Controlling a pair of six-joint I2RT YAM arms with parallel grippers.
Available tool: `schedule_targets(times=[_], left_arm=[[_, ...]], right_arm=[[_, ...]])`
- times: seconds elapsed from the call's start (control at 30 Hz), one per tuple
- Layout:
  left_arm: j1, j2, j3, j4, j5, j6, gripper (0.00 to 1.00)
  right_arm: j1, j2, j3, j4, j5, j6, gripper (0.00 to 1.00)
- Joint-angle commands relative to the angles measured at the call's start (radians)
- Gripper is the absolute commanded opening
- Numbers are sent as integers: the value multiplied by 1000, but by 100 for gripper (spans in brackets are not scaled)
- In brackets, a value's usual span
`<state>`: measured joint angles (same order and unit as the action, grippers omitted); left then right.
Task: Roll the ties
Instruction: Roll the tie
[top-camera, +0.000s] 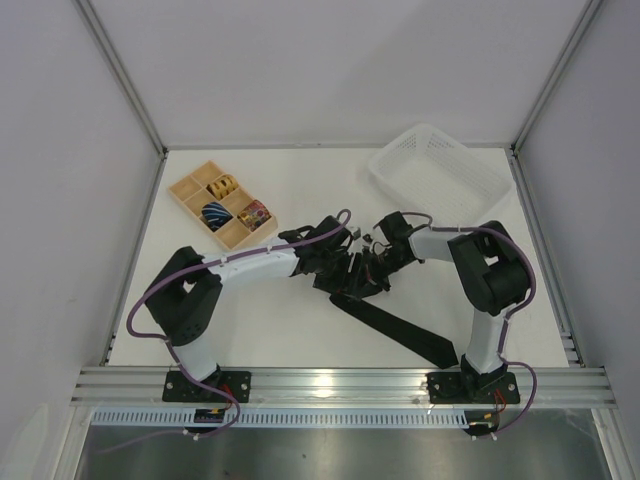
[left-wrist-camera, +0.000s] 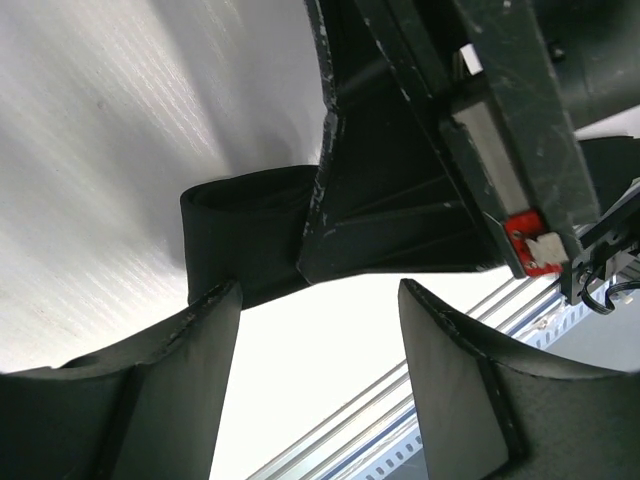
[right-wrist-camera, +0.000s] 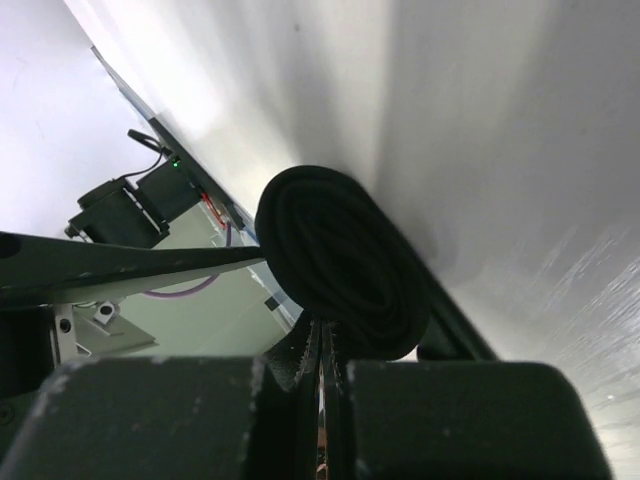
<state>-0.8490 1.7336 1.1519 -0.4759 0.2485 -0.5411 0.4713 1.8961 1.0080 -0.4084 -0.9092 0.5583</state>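
A black tie (top-camera: 400, 328) lies on the white table, its flat strip running from the middle toward the near right. Its other end is wound into a small black coil (right-wrist-camera: 340, 262) between the two grippers. My right gripper (right-wrist-camera: 322, 345) is shut on the tie at the coil's edge; in the top view this gripper (top-camera: 380, 262) sits at the table's middle. My left gripper (left-wrist-camera: 320, 295) is open and holds nothing, with the coil (left-wrist-camera: 240, 235) just beyond its fingertips. In the top view the left gripper (top-camera: 345, 265) faces the right one closely.
A wooden compartment tray (top-camera: 188, 192) at the back left holds three rolled patterned ties. A white mesh basket (top-camera: 438, 172) stands at the back right. An aluminium rail (top-camera: 340, 383) runs along the near edge.
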Motion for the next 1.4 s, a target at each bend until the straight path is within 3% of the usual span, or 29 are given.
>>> schedule_targets(times=[0.0, 0.1, 0.4, 0.67, 1.0, 1.2, 1.37], left_arm=[[-2, -45, 9, 25, 23, 20, 70], [22, -78, 26, 11, 34, 30, 74], [215, -74, -30, 42, 277, 7, 75], [222, -8, -122, 203, 397, -83, 73], [203, 67, -166, 258, 406, -66, 72], [165, 127, -146, 307, 419, -91, 66], [153, 156, -152, 336, 436, -109, 37]], right_arm=[[1, 23, -9, 34, 38, -28, 1], [1, 24, -20, 43, 41, -29, 1], [-5, 1, -78, 45, 55, -75, 1], [-20, -2, -95, 57, 50, -86, 1], [-30, 1, -128, 71, 49, -93, 0], [-33, 0, -129, 66, 53, -95, 0], [-33, -6, -128, 62, 58, -92, 0]])
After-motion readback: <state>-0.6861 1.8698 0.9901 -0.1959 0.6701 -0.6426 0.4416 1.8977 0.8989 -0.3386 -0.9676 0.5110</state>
